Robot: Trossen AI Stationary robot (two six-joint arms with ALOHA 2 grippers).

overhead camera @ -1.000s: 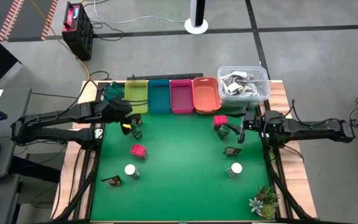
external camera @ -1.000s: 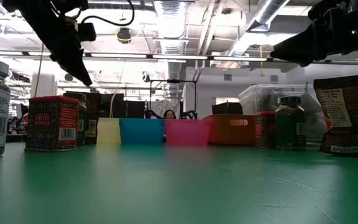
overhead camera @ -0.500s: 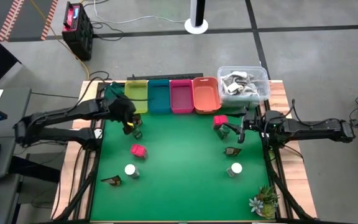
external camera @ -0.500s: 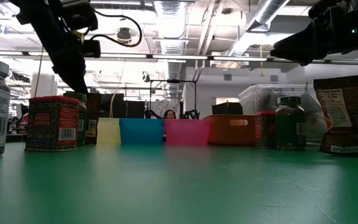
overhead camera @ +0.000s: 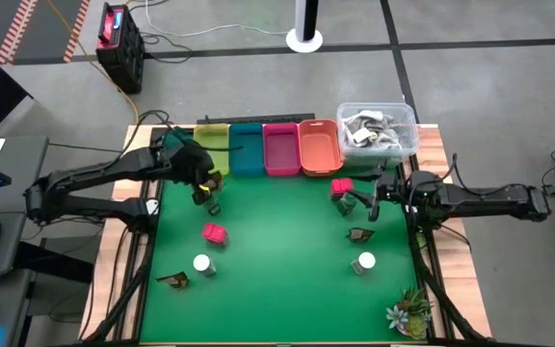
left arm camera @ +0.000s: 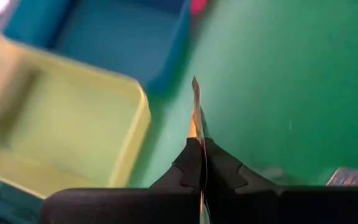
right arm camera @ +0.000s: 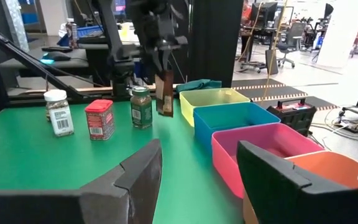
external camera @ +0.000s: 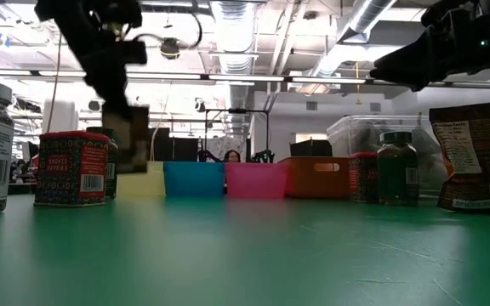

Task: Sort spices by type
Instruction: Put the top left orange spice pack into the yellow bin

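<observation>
Left tool [overhead camera: 200, 180] grips a brown packet [external camera: 132, 138], now lifted clear of the green tabletop [overhead camera: 277, 270] and carried closer to the yellow bin [overhead camera: 211, 146] than half a second ago. I judge this packet's sort step to be in transit; release comes next. Remaining spices stand on the tabletop: red block [overhead camera: 214, 233], white-capped jar [overhead camera: 202, 264]. My right tool [overhead camera: 362, 201] waits open, unchanged, beside the dark green jar [external camera: 396, 167]. Behind: ceiling ducts, workstations.

Bright overhead ceiling lights; left wrist view blurred, perhaps by motion.
</observation>
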